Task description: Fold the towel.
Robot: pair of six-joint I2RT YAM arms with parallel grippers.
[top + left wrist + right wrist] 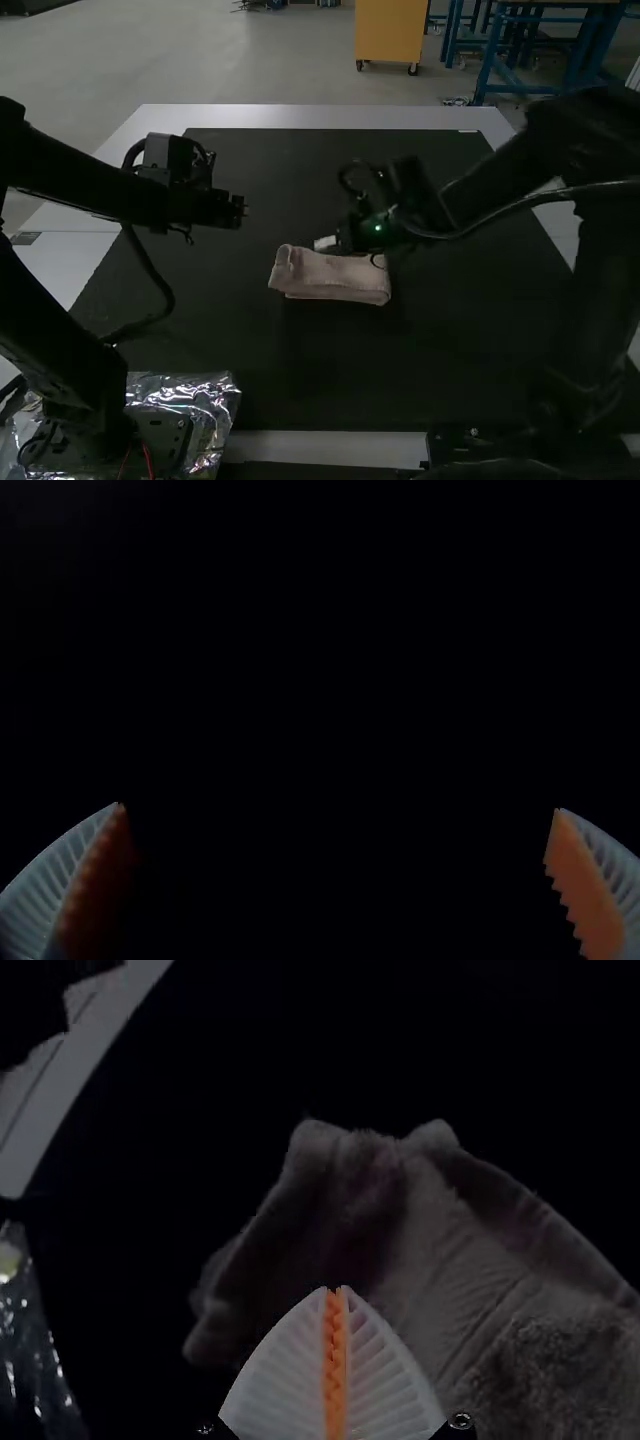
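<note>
A pinkish-grey towel (pixel 335 278) lies folded into a narrow strip near the middle of the dark mat, its left end a little raised and rumpled. My right gripper (pixel 322 243) is at the towel's far edge, left of its middle. In the right wrist view the towel (pixel 450 1250) has a loose, uneven end, and my right gripper (pixel 337 1290) is shut in front of it, pads pressed together with no cloth visible between them. Off to the left, above the mat, my left gripper (pixel 243 208) stays apart from the towel; in its wrist view the left gripper (pixel 338 808) is wide open.
Crumpled silver foil (pixel 215 395) lies by the left arm's base at the near left. A black mat (pixel 330 370) covers most of the table, with a pale table border (pixel 320 117) around it. A cable loops down beside the left arm.
</note>
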